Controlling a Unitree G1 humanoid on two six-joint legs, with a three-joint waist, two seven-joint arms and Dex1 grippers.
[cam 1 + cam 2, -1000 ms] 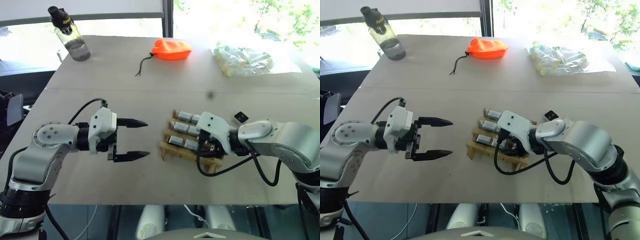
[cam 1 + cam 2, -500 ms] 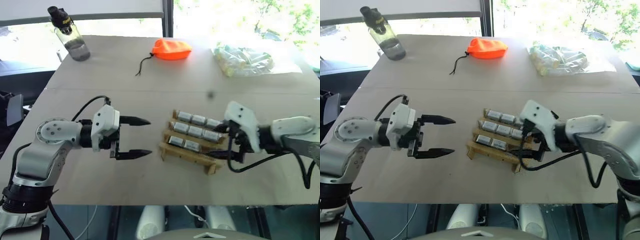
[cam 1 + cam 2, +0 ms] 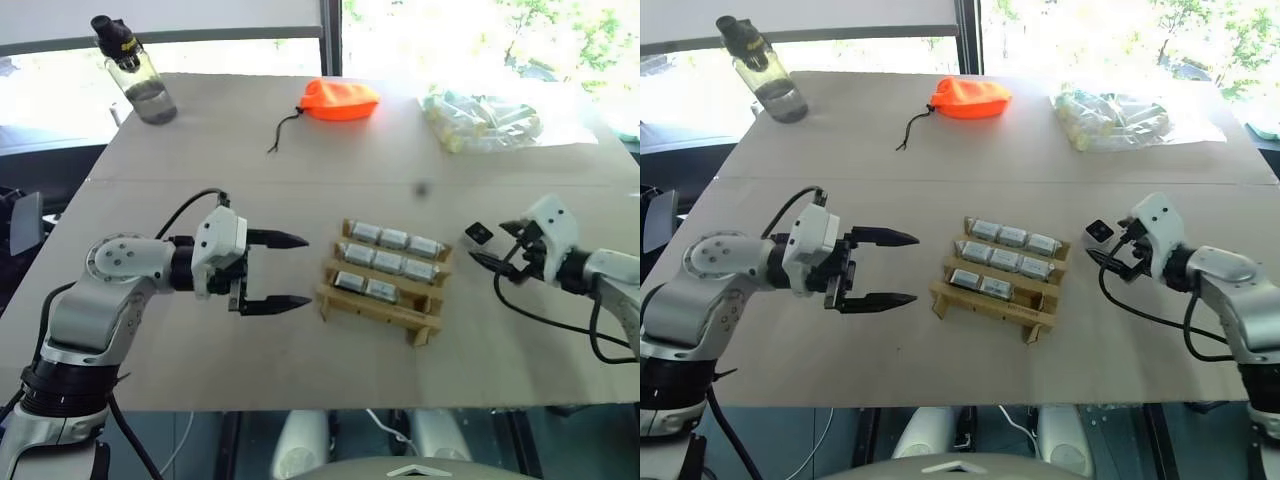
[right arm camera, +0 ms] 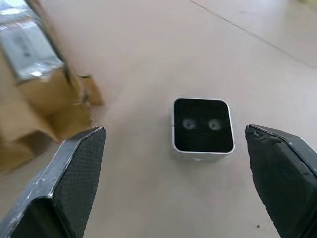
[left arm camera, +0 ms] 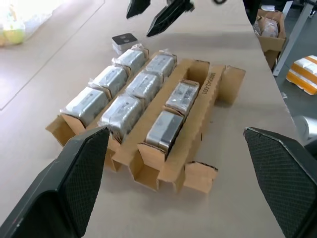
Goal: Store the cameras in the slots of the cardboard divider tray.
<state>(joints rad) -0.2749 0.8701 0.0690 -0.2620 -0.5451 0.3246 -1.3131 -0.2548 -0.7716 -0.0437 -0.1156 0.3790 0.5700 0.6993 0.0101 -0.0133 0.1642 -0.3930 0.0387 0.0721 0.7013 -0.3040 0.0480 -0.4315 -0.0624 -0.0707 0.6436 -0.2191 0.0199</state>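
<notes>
Loose camera (image 4: 203, 126) flat on table, black lens face up, right gripper (image 3: 1110, 260) and left gripper (image 3: 285, 270) both spread empty

**Looks like a lab or office test space by a window**

Set up on a broad tan surface (image 3: 300, 140) with a seam across it, backed by big windows with bright daylight and green trees outside. Strewn at the far edge with everyday clutter: a clear water bottle (image 3: 135, 70) with a black cap, an orange drawstring pouch (image 3: 340, 98), a plastic bag of small parts (image 3: 485, 118). Seen past the surface edge in the left wrist view: a grey floor, a cardboard box (image 5: 270, 25) of wrapped goods and a metal leg (image 5: 297, 34).
</notes>
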